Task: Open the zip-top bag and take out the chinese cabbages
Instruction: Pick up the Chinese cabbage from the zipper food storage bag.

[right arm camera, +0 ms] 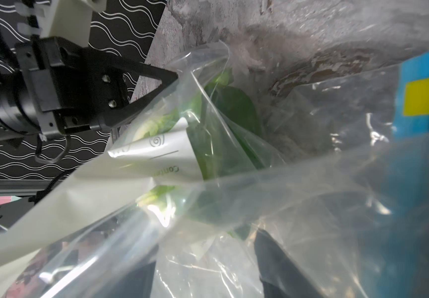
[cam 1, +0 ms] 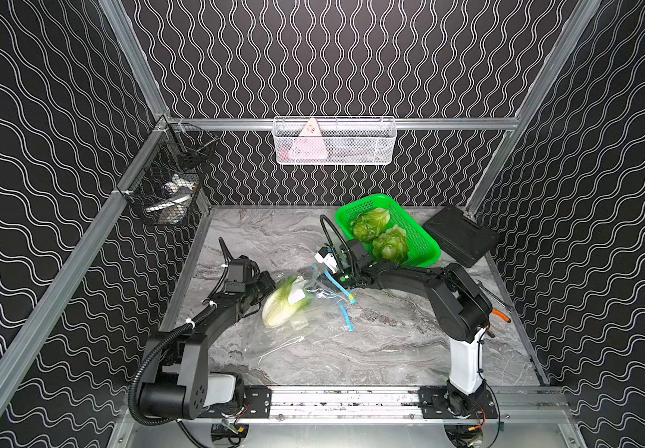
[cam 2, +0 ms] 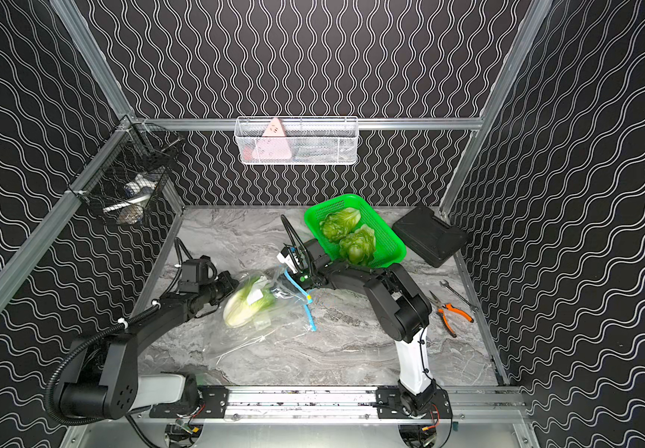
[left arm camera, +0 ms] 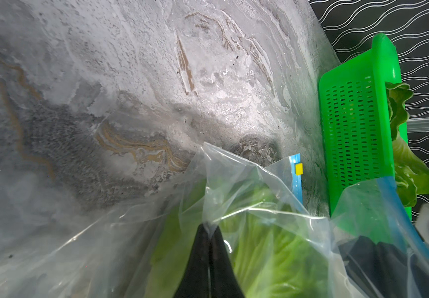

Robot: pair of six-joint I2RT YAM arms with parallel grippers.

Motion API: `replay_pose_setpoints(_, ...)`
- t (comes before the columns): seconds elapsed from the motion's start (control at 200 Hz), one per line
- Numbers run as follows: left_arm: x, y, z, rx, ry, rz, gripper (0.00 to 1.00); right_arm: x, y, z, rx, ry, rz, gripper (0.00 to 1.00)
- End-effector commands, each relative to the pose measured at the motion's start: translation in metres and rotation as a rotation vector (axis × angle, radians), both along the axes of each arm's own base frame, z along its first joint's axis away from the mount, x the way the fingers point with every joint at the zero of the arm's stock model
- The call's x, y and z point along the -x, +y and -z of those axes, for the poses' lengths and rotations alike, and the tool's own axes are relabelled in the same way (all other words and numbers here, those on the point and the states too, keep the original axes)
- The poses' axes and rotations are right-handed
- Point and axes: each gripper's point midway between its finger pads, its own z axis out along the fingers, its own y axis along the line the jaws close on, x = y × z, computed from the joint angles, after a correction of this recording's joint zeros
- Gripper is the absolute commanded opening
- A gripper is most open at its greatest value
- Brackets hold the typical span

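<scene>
Marble table with tools and baskets
Green basket just beside black case; pliers near wrench; white basket, black basket hang above.

The left arm stretches low from the near left toward the middle. Its wrist is angled down, and the left claw has its fingers pressed together on a fold of the zip-top bag. The right arm bends at the elbow and extends leftward with its wrist tipped down. The right claw has its fingers standing apart.

One chinese cabbage, two lettuces, one zip-top bag, one green basket, one black case.
</scene>
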Motion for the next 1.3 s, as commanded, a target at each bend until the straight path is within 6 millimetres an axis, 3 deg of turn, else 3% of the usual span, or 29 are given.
replay_pose_setpoints(0.0, -0.002, -0.002, 0.0, 0.029, -0.007, -0.005, 0.0, -0.004, 0.009, -0.008, -0.04, -0.062, -0.02, 0.65)
replay_pose_setpoints(0.015, -0.003, -0.003, 0.0, 0.031, -0.008, -0.005, 0.0, -0.005, 0.009, 0.005, -0.02, -0.046, -0.014, 0.66)
replay_pose_setpoints(0.05, -0.003, -0.004, 0.0, 0.038, -0.005, -0.004, 0.0, -0.007, 0.012, 0.011, -0.007, -0.052, 0.0, 0.67)
replay_pose_setpoints(0.305, -0.002, -0.006, 0.004, 0.05, 0.003, -0.002, 0.0, -0.008, 0.042, 0.016, -0.046, -0.064, 0.007, 0.6)
replay_pose_setpoints(0.455, -0.002, -0.004, 0.002, 0.042, 0.002, -0.005, 0.0, -0.006, 0.045, 0.011, -0.061, -0.057, 0.01, 0.35)
replay_pose_setpoints(0.605, -0.002, -0.004, 0.003, 0.043, 0.0, -0.009, 0.0, -0.003, 0.039, 0.004, -0.039, -0.046, 0.014, 0.01)
replay_pose_setpoints(0.65, -0.002, -0.004, 0.002, 0.045, -0.005, -0.011, 0.0, -0.004, 0.036, 0.003, -0.021, -0.039, 0.023, 0.0)
replay_pose_setpoints(0.786, 0.001, 0.0, -0.001, 0.023, -0.01, -0.022, 0.0, -0.005, 0.024, -0.003, -0.019, -0.054, 0.061, 0.0)
replay_pose_setpoints(0.806, 0.001, 0.001, -0.001, 0.02, -0.01, -0.024, 0.0, -0.006, 0.022, -0.017, -0.037, -0.078, 0.068, 0.0)
replay_pose_setpoints(0.866, 0.002, 0.002, -0.003, 0.014, -0.014, -0.031, 0.0, -0.01, 0.012, -0.022, -0.021, -0.107, 0.096, 0.0)
replay_pose_setpoints(1.071, 0.002, 0.006, -0.004, -0.001, -0.016, -0.044, 0.0, -0.029, -0.04, -0.043, 0.045, -0.212, 0.219, 0.0)
replay_pose_setpoints(1.096, 0.002, 0.006, -0.004, 0.001, -0.016, -0.044, 0.0, -0.026, -0.05, -0.035, 0.063, -0.197, 0.229, 0.0)
replay_pose_setpoints(1.151, 0.002, 0.006, -0.003, 0.003, -0.015, -0.045, 0.0, -0.027, -0.063, -0.038, 0.057, -0.192, 0.244, 0.0)
replay_pose_setpoints(1.296, 0.002, 0.008, -0.003, -0.002, -0.016, -0.049, 0.0, -0.023, -0.083, -0.04, 0.085, -0.194, 0.234, 0.0)
